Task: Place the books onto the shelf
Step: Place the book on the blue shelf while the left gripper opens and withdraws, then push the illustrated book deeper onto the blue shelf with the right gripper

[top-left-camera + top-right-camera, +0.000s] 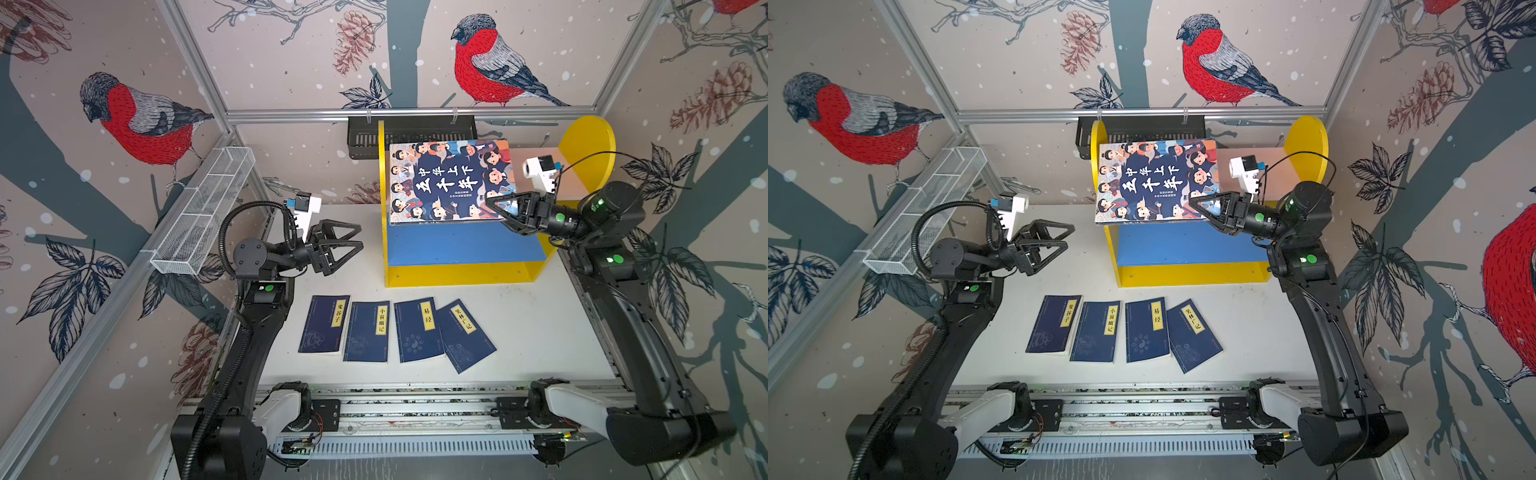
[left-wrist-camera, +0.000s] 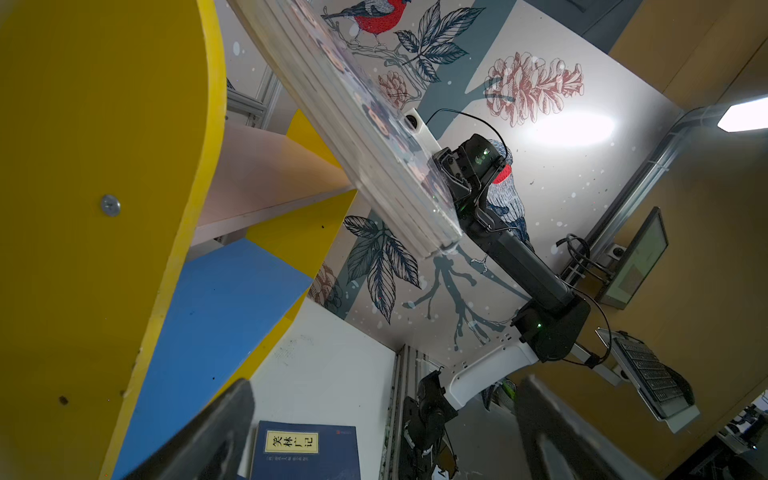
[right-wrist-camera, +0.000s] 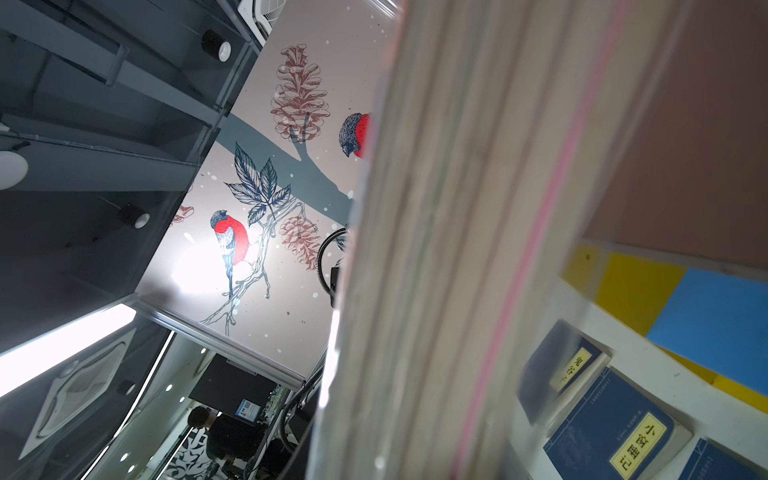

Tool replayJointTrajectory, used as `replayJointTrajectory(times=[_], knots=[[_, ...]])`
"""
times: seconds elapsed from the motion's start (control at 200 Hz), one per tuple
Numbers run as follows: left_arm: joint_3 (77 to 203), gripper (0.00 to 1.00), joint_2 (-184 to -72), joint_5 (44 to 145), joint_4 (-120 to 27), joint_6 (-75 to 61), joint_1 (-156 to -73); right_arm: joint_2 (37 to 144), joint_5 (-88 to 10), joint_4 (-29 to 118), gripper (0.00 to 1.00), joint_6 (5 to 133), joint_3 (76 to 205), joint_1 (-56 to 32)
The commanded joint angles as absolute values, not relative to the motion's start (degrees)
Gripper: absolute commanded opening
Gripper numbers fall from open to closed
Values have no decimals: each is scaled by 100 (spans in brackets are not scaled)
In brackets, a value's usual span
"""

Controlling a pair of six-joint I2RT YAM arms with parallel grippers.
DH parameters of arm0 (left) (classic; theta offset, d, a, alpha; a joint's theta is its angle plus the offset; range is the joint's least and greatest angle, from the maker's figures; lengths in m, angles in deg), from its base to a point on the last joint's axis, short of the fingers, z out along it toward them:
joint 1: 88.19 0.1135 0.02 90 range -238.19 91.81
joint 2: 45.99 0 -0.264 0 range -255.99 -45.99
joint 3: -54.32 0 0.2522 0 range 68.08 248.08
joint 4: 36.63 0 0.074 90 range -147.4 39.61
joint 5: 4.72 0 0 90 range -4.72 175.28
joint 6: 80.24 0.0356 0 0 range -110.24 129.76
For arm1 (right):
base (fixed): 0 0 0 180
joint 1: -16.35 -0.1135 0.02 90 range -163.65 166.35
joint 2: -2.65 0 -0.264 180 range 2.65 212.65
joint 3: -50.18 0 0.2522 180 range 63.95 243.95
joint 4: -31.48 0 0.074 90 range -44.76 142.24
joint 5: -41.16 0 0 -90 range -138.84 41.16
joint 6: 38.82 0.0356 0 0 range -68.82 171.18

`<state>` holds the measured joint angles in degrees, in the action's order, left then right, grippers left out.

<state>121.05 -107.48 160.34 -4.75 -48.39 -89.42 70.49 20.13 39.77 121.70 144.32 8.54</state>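
The black left gripper (image 1: 360,237) hovers, jaws spread wide. The black right gripper (image 1: 496,210), arm raised, clamps the large cartoon-faced book (image 1: 440,183).

Both top views look steeply down at the shelf (image 1: 457,274) from high in front. Wrist views sit close beside it, tilted upward, sharing its blue board (image 2: 216,316).

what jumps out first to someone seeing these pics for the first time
The big book with cartoon faces stands out, pinched at a corner by the right gripper above the yellow shelf at the back. Then come four navy paperbacks in a row on the white table before it, the open left gripper beside the shelf, and red-breasted birds on the walls.
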Motion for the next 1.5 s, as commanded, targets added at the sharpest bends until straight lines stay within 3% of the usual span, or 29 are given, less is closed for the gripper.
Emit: replayJointTrajectory(times=[0.0, 0.835, 0.945, 1.28, 1.491], knots=[[12161, 98, -10743, 16003, -394, -4807, -8933, 7144, 2084, 2971, 0, 12332, 14533, 869], [12145, 98, -10814, 15876, -258, -4895, -8941, 7936, 1940, 3445, 1, 12266, 14839, 854], [12134, 98, -10821, 15863, -230, -4912, -8934, 8031, 1903, 3636, 7, 12174, 14951, 835], [12126, 98, -10804, 15797, -126, -5029, -8935, 8171, 1622, 3984, 12, 12102, 15134, 809], [12099, 98, -10787, 15771, -121, -5036, -8959, 8287, 1516, 4176, 24, 12044, 15232, 809]])
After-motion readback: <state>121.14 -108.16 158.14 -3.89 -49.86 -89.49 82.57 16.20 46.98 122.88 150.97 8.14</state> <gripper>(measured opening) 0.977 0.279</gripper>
